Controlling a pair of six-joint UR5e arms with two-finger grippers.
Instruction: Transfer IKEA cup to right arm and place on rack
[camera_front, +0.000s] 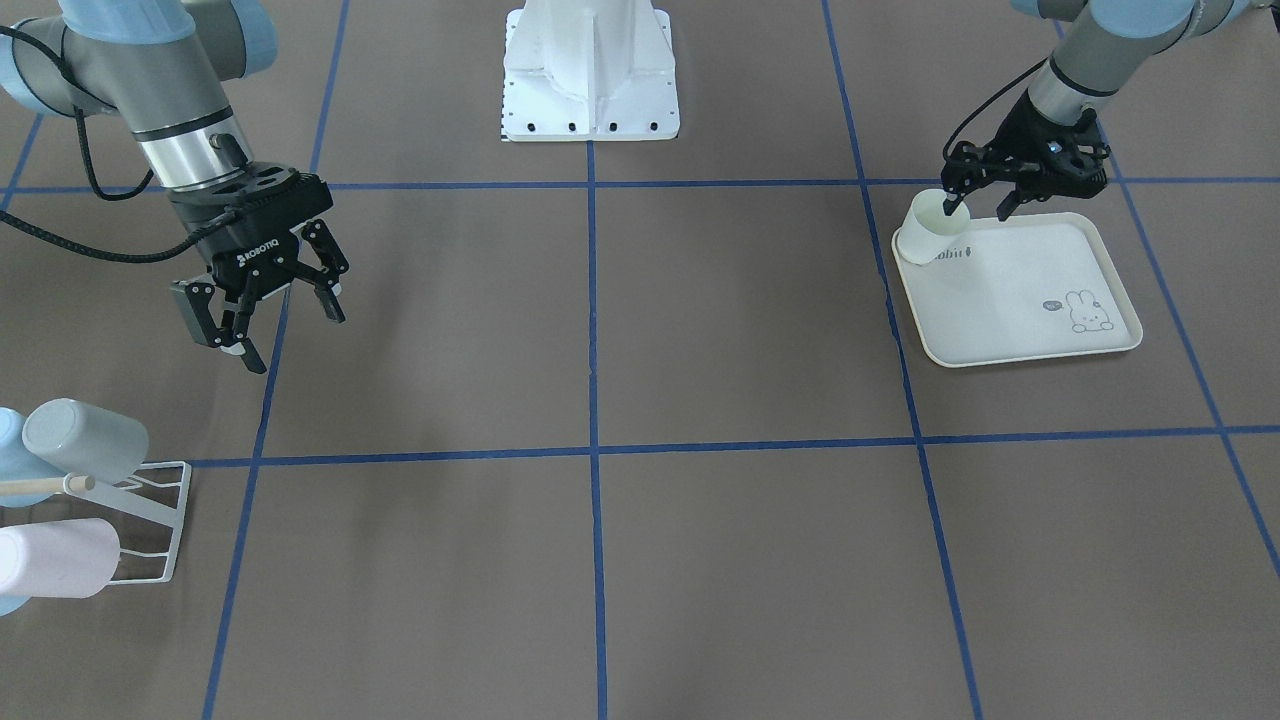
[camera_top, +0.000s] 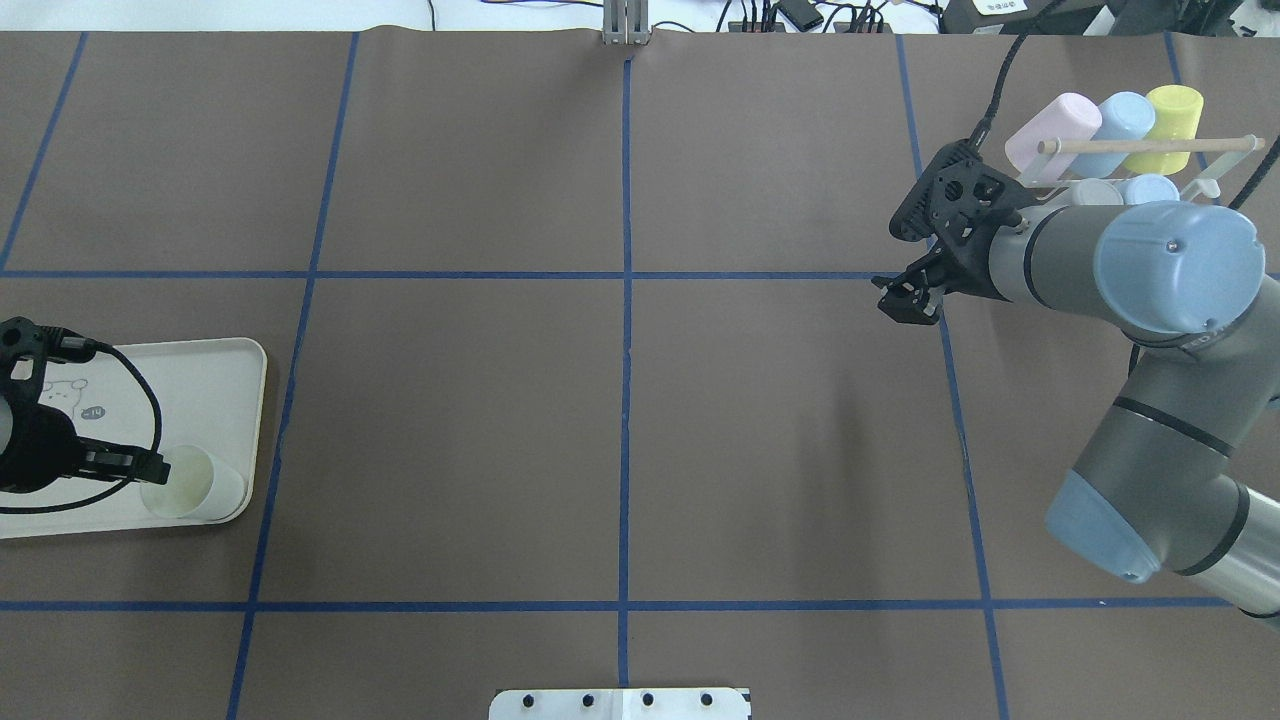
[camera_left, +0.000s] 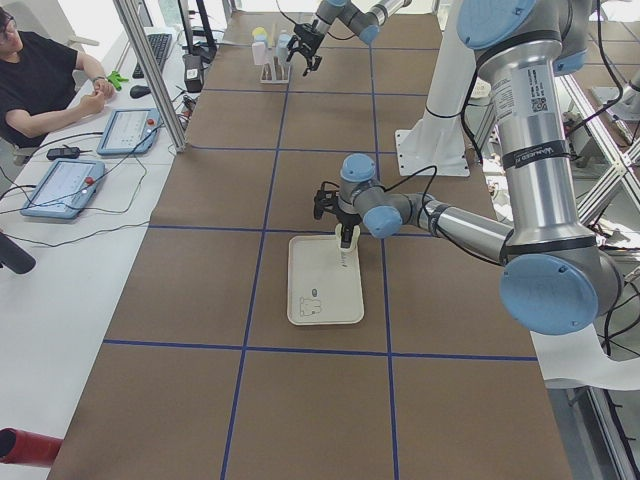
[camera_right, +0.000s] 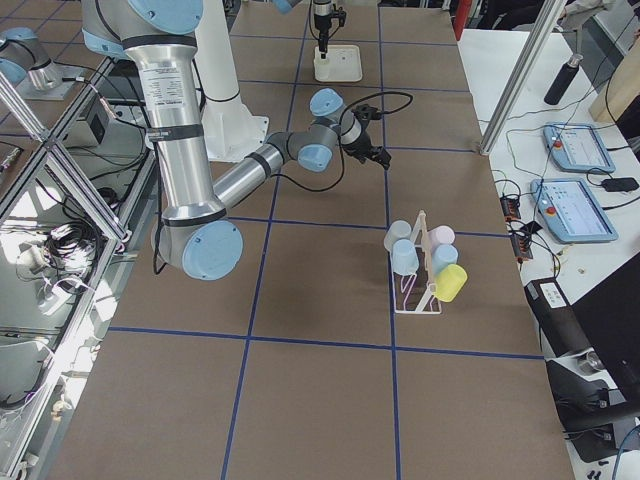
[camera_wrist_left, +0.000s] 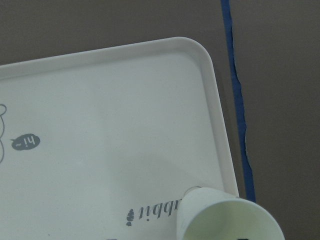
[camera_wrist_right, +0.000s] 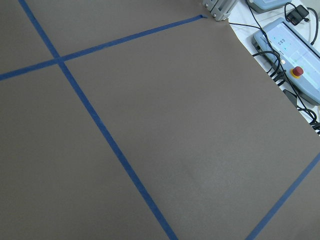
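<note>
Hanging on one rack (camera_top: 1150, 146): five cups (camera_top: 1120, 118)

Both arms same build: silver-grey tube links, pale blue caps on the joints, see right arm (camera_top: 1170, 270) and left arm (camera_left: 530, 170). Left arm's tube carries a white label (camera_left: 520, 95) plus vertical lettering. Polished metal ring (camera_front: 185, 160) at the right wrist. Right gripper (camera_front: 290, 325) black, two-finger linkage, white ROBOTIQ lettering (camera_front: 262, 254) on its body. Left gripper (camera_front: 975, 208) same black type. Black ribbed cable (camera_front: 100, 254) at the right wrist, thinner black cable (camera_front: 988, 100) at the left. Shared white pedestal base (camera_front: 590, 70), row of dark screws (camera_front: 572, 127) along its flange
</note>
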